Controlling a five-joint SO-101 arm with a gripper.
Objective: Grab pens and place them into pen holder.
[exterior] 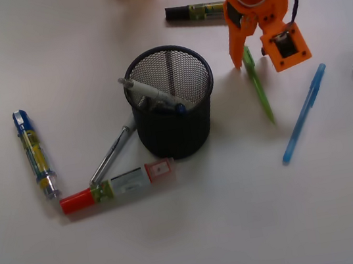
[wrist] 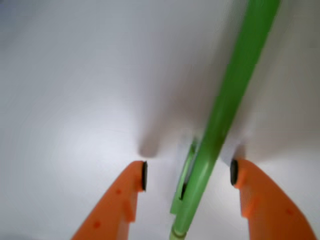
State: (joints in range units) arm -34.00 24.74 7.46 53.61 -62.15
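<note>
worktop [exterior: 257,226]: white, pens scattered
pincer [wrist: 188,176]: open, tips straddle green pen [wrist: 235,95], no contact
green pen: flat, right of pen holder [exterior: 171,102]
pen holder: upright, white pen [exterior: 151,93] inside
light blue pen [exterior: 304,113]: far right

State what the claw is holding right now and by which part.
Nothing yet. The claw is open, straddling the green pen at its clip end; neither finger touches it.

plain white tabletop [exterior: 244,228], soft shadows
</note>
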